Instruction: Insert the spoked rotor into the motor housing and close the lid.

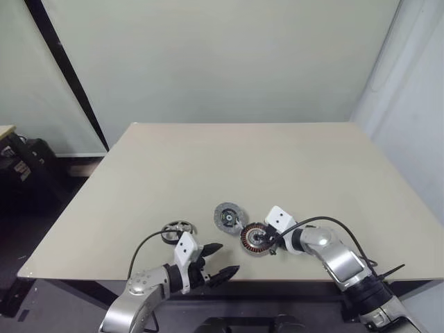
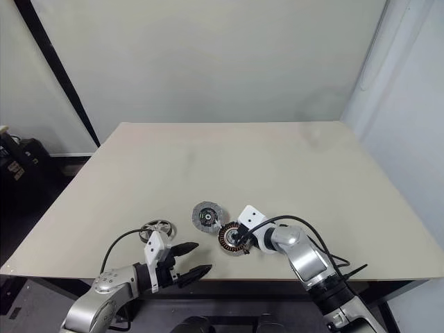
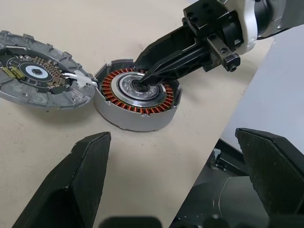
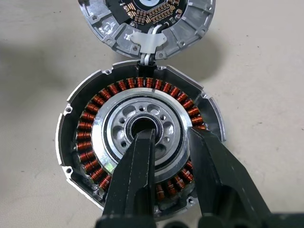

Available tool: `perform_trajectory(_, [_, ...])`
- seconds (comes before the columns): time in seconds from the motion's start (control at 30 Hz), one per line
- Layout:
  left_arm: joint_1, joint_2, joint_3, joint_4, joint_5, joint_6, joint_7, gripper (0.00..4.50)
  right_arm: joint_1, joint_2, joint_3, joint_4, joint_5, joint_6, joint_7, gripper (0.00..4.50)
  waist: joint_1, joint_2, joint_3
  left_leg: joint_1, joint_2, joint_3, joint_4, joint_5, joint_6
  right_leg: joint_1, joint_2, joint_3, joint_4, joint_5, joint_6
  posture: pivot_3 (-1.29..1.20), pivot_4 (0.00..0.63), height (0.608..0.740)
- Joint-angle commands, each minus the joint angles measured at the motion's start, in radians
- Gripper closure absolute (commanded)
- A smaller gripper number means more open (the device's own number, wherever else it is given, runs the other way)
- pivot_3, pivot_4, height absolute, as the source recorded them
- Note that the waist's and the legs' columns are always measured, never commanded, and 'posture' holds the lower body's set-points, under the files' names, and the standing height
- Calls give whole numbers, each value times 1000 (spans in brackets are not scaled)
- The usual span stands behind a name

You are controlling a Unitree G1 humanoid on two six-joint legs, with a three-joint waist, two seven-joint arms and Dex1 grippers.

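The motor housing [image 4: 92,126], a puck with copper coils around a silver hub, lies near the table's front edge. My right gripper [image 4: 172,135] reaches down onto it. One finger [image 4: 142,156] sits in the centre bore and the other rests at the hub ring's outer edge, so the jaws are closed on that ring. The lid [image 1: 227,217] lies flat touching the housing's far left side, inner face up, joined to it by white wires. The spoked rotor [image 1: 179,227] lies further left. My left gripper [image 1: 227,258] hovers open just in front of the rotor, holding nothing.
The table's front edge [image 1: 104,277] runs right under my left gripper. The broad tan tabletop [image 1: 243,159] stretches beyond the parts to a pale wall. A dark case [image 1: 24,163] stands on the floor at the far left.
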Motion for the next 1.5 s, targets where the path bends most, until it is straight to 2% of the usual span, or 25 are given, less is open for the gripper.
perform_trajectory(0.03, [-2,2,0,-48,-6,-6,5,0,-26,8,-3,2,-8,-20,4,3310,0,0,0,0,0,0,0,0,0,0,0,0,0,0,0,0,0,740])
perform_trajectory(0.23, [2,4,0,-52,-7,-5,7,0,-24,14,2,-4,-12,-16,7,3310,0,0,0,0,0,0,0,0,0,0,0,0,0,0,0,0,0,740])
perform_trajectory(0.33, [-1,4,-1,-50,-7,-5,7,0,-22,16,4,-5,-13,-15,8,3910,0,0,0,0,0,0,0,0,0,0,0,0,0,0,0,0,0,740])
perform_trajectory(0.4, [-3,3,-2,-48,-6,-6,7,0,-21,16,5,-7,-12,-13,7,4465,0,0,0,0,0,0,0,0,0,0,0,0,0,0,0,0,0,740])
perform_trajectory(0.87, [-5,0,-6,-39,-1,-10,8,0,-35,22,-24,-48,27,36,24,4465,0,0,0,0,0,0,0,0,0,0,0,0,0,0,0,0,0,740])
perform_trajectory(1.13, [-3,-4,-8,-36,0,-12,12,0,-15,33,25,-59,1,39,28,4465,0,0,0,0,0,0,0,0,0,0,0,0,0,0,0,0,0,740])
perform_trajectory(1.5, [3,-8,-10,-37,0,-15,15,0,-20,57,31,-43,-16,26,7,4465,0,0,0,0,1,0,0,0,0,0,1,0,0,0,0,0,0,740])
